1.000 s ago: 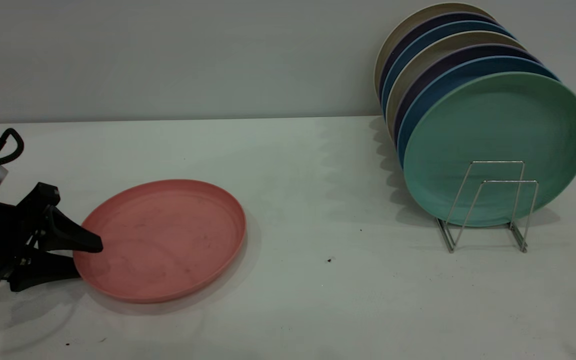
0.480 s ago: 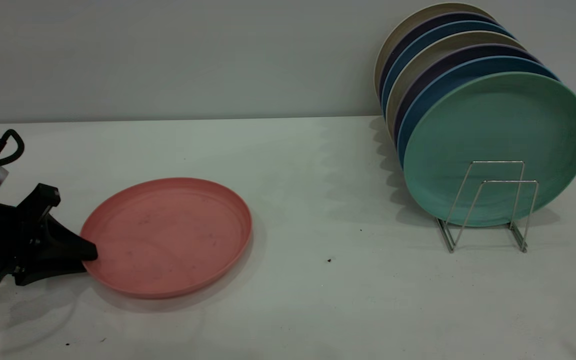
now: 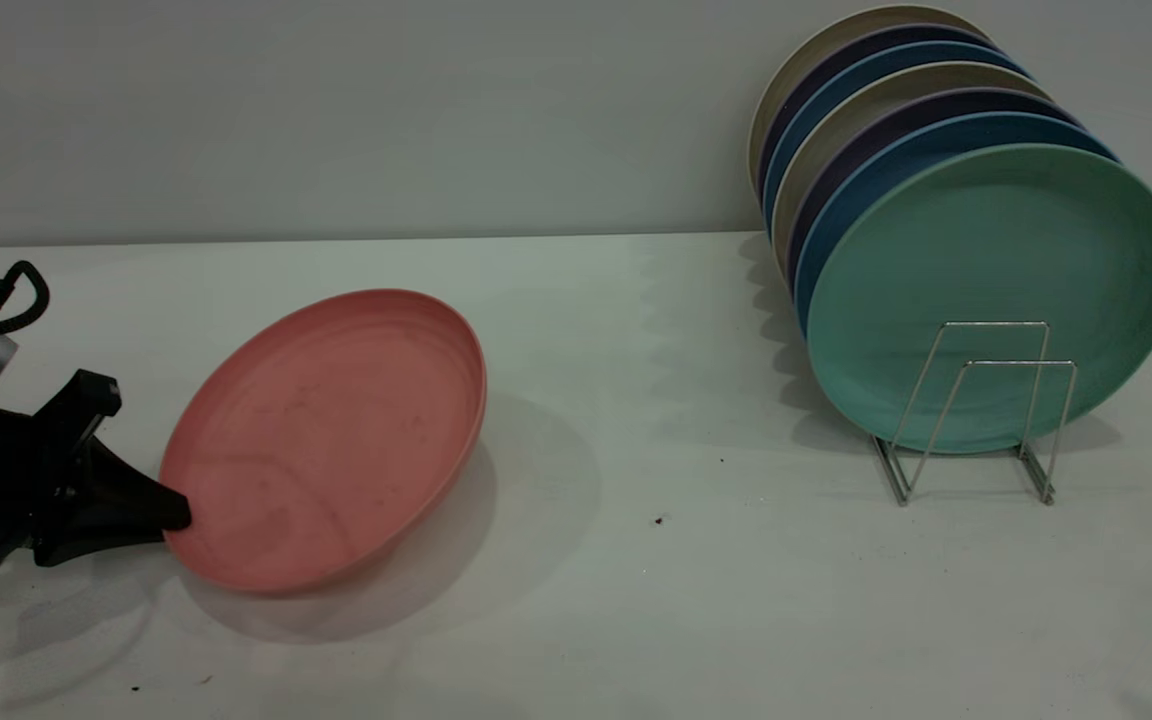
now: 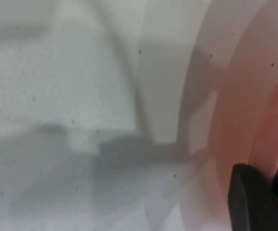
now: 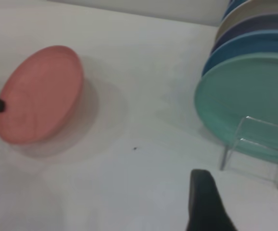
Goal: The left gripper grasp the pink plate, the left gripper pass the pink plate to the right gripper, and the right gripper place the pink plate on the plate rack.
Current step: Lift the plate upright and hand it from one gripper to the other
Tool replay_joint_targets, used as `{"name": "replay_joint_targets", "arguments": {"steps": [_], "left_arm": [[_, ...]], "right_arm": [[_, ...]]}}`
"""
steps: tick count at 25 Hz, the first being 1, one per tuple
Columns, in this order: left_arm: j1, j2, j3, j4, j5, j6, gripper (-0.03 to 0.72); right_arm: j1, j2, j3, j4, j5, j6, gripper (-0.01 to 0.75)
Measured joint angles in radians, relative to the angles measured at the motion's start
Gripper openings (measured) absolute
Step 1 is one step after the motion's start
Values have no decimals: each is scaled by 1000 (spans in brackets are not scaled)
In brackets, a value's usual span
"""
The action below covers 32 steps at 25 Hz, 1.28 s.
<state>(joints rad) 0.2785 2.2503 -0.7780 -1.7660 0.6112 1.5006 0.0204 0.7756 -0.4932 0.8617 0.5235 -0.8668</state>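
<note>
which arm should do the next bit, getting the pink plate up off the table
Left. The left pincer is already clamped on the near-left rim of the pink plate, whose far edge is tilted up. The right pincer is off the plate, nearer the plate rack.
</note>
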Motion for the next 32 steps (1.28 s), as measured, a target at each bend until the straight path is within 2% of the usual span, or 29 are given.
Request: {"name": "replay_joint_targets", "arguments": {"steps": [7, 11, 21, 26, 32], "left_arm": [[0, -8, -1, 0, 7, 54, 18], [-16, -56, -1, 1, -7, 71, 18], [-178, -177, -3, 4, -62, 81, 17], [-266, -192, -36, 9, -66, 37, 16], [-390, -192, -79, 11, -68, -6, 16]], "right_arm": [[0, 44, 0, 69, 66, -1, 454], [0, 159, 0, 175, 72, -76, 454], [0, 551, -5, 639, 84, -538, 454], [0, 733, -9, 856, 156, -768, 454], [0, 893, -44, 906, 211, -885, 454]]}}
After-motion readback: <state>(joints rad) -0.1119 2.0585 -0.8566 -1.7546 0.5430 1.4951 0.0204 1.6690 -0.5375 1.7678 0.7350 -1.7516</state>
